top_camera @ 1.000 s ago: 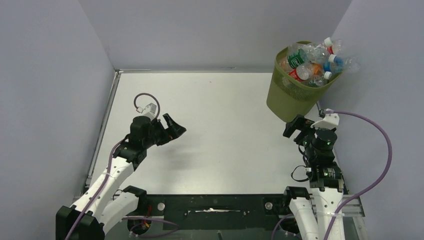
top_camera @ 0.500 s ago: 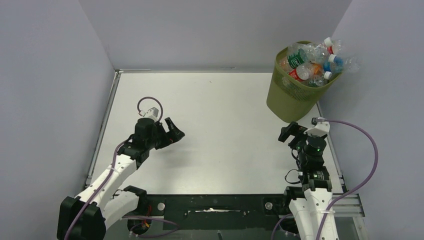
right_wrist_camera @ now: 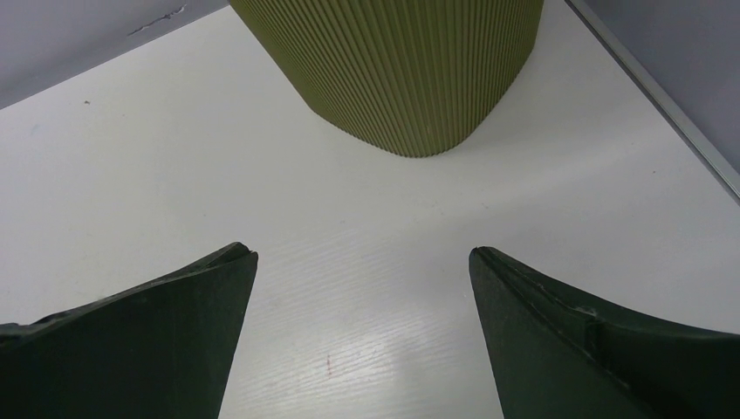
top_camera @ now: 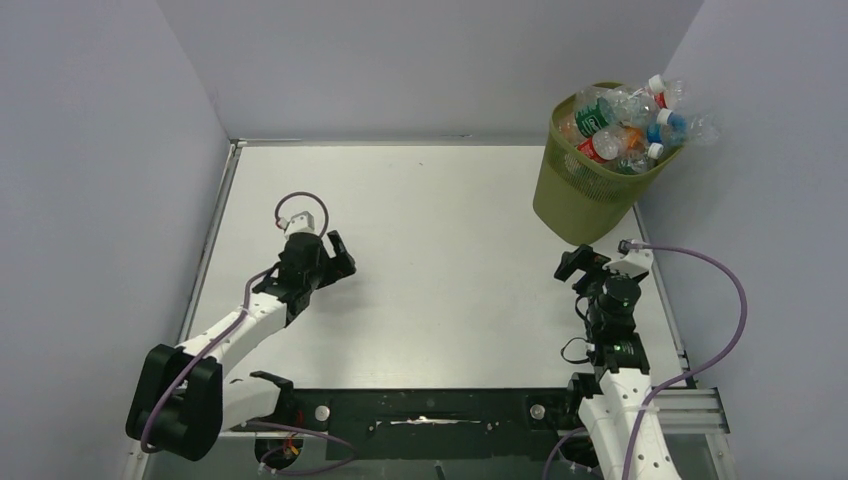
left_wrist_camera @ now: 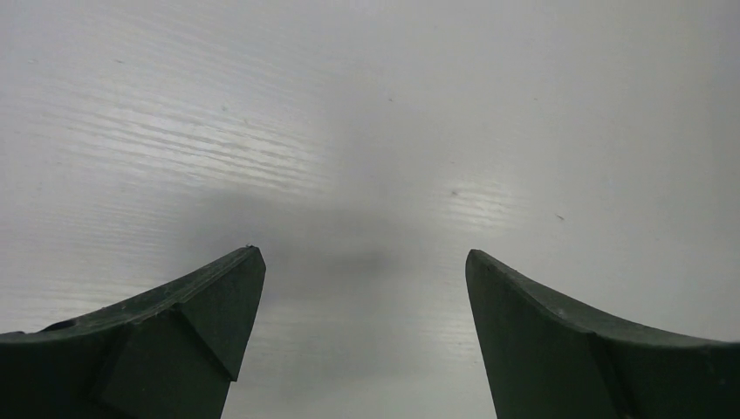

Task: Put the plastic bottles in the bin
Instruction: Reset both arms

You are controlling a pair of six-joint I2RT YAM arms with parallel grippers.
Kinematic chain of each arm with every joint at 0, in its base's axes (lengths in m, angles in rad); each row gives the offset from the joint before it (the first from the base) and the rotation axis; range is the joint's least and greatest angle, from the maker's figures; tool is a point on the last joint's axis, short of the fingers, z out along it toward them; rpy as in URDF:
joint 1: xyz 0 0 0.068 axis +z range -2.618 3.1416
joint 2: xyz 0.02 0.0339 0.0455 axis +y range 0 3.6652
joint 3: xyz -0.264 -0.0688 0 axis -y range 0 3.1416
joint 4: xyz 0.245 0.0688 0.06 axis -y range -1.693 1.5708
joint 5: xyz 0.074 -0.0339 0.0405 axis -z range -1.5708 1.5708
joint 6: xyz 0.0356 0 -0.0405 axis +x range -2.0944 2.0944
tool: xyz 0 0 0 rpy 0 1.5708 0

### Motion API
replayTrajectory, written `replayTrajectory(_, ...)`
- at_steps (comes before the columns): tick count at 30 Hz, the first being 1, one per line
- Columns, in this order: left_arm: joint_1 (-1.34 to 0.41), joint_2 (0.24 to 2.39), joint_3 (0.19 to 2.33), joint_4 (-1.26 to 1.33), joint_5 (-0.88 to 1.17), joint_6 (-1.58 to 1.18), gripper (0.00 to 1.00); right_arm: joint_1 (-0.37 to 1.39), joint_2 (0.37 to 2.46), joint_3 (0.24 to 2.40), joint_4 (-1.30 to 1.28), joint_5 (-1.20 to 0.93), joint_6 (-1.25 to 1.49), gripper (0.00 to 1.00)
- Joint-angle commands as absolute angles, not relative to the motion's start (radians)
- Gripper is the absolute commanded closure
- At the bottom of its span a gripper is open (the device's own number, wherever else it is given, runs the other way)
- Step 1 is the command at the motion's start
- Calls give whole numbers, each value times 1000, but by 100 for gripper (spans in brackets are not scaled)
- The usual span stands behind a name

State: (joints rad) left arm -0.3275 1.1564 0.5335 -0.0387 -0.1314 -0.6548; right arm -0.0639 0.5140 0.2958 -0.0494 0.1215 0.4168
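R gripper wide, empty, just near side of bin. L gripper wide, empty, well left of bin. Bottles heaped in bin, past rim. R arm nearer.

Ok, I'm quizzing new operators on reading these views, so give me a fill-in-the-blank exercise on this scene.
The bin stands in the far ____ corner.
The plastic bottles are heaped in it, none visible on the ____.
The left gripper and right gripper both have ____ jaws.
The bin shows in the ____ wrist view.
Missing words: right; table; open; right.
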Motion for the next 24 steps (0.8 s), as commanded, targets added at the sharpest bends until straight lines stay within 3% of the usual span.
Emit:
replayTrajectory(1,-329,1182,576,70,-335,-512,13,-58,530,275,97,158,413,2)
replayTrajectory(5,-325,1153,542,162,-445,-410,13,-58,531,266,115,160,397,2)
replayTrajectory(10,-290,1116,407,410,-443,-225,13,-58,520,282,96,180,381,2)
replayTrajectory(24,-81,1301,265,779,-301,-116,13,-59,537,258,198,286,305,2)
